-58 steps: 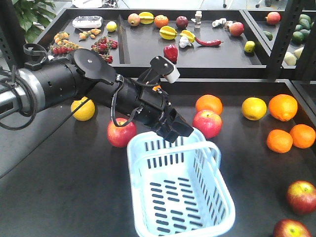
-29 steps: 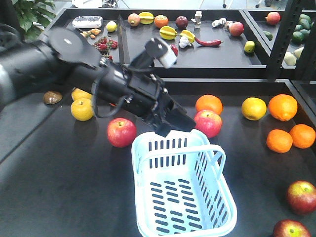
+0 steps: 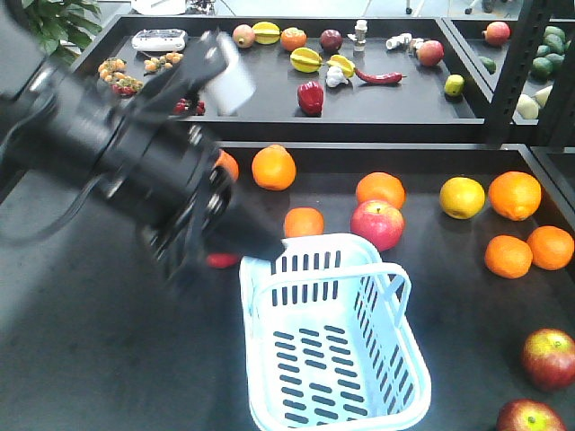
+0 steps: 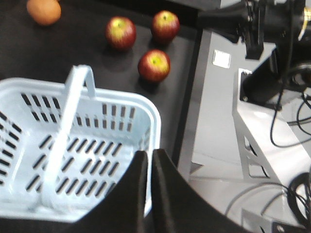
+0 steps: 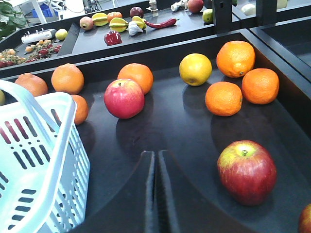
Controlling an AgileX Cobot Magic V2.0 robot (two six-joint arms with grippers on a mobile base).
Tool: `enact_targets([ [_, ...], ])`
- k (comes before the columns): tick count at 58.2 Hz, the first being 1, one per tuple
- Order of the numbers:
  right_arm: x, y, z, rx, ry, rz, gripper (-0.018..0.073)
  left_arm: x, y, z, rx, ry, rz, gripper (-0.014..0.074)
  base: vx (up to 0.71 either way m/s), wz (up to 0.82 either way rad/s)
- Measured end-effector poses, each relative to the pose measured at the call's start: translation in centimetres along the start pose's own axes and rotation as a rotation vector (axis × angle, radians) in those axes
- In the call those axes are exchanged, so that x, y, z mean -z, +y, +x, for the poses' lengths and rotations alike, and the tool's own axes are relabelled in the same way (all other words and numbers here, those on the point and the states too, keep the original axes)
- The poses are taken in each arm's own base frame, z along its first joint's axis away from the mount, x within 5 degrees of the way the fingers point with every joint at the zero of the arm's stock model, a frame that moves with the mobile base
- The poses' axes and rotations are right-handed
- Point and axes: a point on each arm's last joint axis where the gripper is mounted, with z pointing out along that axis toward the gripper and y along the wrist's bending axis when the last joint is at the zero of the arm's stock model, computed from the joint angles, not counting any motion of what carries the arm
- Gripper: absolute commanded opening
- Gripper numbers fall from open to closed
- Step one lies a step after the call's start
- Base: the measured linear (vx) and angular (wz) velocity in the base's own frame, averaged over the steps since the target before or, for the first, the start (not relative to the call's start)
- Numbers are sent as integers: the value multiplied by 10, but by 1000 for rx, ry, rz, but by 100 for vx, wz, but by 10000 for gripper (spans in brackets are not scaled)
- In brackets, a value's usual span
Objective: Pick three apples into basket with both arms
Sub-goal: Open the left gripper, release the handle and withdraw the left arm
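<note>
Flanking basket [image 3: 325, 269]: orange [image 3: 304, 222]; pinkish apple [image 3: 377, 224]

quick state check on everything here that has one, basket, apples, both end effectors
basket: upright, empty, one handle raised
three apples: on the table, outside the basket
left end effector: shut, empty, raised near the basket's corner
right end effector: shut, empty, low over the table

The left arm [image 3: 126, 153], blurred, slants down from the upper left. Its gripper [image 3: 268, 244] is in the air near the far left corner of the basket [image 3: 334, 241] on the dark table [image 3: 108, 359]. A pinkish apple [image 3: 377, 224] and an orange [image 3: 304, 222] sit just beyond the far rim. A dark red apple [image 3: 548, 357] and a second dark apple [image 3: 530, 417] lie at the lower right, apart from the basket.
</note>
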Motion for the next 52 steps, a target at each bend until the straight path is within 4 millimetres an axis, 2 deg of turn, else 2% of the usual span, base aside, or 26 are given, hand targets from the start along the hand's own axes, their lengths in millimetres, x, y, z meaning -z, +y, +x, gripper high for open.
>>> enact_targets([
  [11, 0, 0, 0, 0, 0, 0, -5, -16, -16, 54, 102, 73, 17, -8, 0, 0],
  [23, 0, 0, 0, 0, 0, 0, -5, -41, -23, 122, 247, 52, -110, -8, 0, 0],
  [30, 0, 0, 0, 0, 0, 0, -5, -50, -30, 154, 325, 36, -156, -8, 0, 0],
  [41, 0, 0, 0, 0, 0, 0, -5, -51, -42, 181, 385, -12, -207, -8, 0, 0],
  [52, 0, 0, 0, 0, 0, 0, -5, -49, -38, 185, 394, -73, -302, -7, 0, 0],
])
